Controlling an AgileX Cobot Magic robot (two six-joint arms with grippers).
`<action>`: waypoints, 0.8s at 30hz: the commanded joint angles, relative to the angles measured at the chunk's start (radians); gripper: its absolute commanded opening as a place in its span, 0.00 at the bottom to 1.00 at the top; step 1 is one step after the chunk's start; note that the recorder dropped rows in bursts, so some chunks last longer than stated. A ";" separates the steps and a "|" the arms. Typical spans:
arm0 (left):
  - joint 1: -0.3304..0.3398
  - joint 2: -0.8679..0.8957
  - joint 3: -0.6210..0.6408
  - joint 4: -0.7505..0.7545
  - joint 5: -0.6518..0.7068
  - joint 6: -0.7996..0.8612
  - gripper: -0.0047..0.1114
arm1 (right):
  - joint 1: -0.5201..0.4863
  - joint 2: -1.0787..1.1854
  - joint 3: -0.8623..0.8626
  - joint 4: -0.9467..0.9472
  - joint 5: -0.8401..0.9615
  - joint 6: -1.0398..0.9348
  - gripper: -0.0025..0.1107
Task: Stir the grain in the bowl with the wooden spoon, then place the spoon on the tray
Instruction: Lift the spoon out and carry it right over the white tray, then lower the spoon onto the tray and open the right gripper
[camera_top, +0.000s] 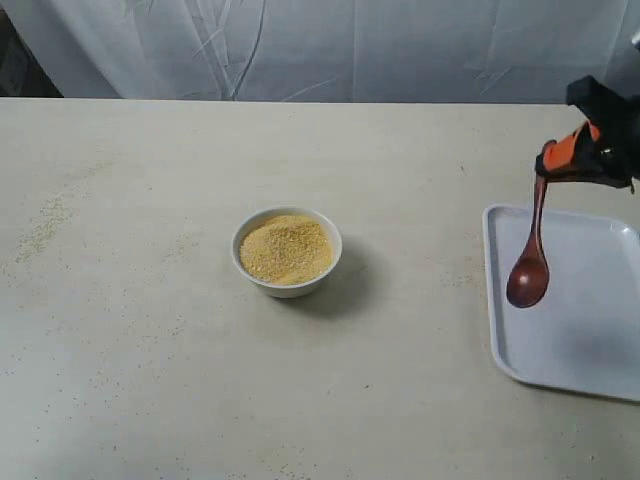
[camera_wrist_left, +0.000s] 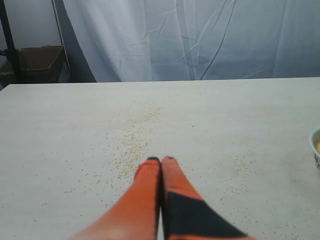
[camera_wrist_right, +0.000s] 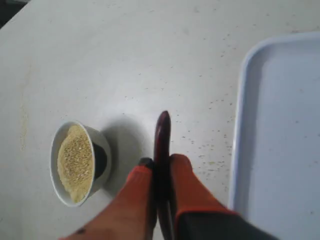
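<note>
Around: stray granules (camera_wrist_left: 131, 150) strewn over the tabletop (camera_top: 150, 350); white cloth backdrop (camera_top: 300, 50) behind.
Bowl (camera_top: 290, 288): mid-tabletop, heaped with grain (camera_top: 286, 250), well apart from the tray (camera_top: 600, 350).
Right claw (camera_wrist_right: 161, 162): pinching the wooden spoon (camera_top: 530, 270) by its handle end, scoop hanging down near the tray's bowl-side rim.
Left claw (camera_wrist_left: 161, 161): pressed together, held well above the tabletop.

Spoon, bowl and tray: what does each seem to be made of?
The spoon looks like dark reddish-brown wood, glossy, perhaps lacquered: its scoop shows a sheen. The bowl is smooth white with a dark patch on its outer side, probably glazed ceramic. The tray is white with a thin low rim and rounded corners, likely plastic.
</note>
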 joint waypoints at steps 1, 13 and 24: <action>-0.002 -0.004 0.005 0.000 -0.015 -0.001 0.04 | -0.052 0.134 -0.002 0.030 -0.029 -0.094 0.01; -0.002 -0.004 0.005 0.000 -0.015 -0.001 0.04 | -0.052 0.262 -0.004 -0.229 -0.259 0.178 0.46; -0.002 -0.004 0.005 0.000 -0.015 -0.001 0.04 | -0.019 -0.017 -0.022 -0.552 -0.174 0.398 0.06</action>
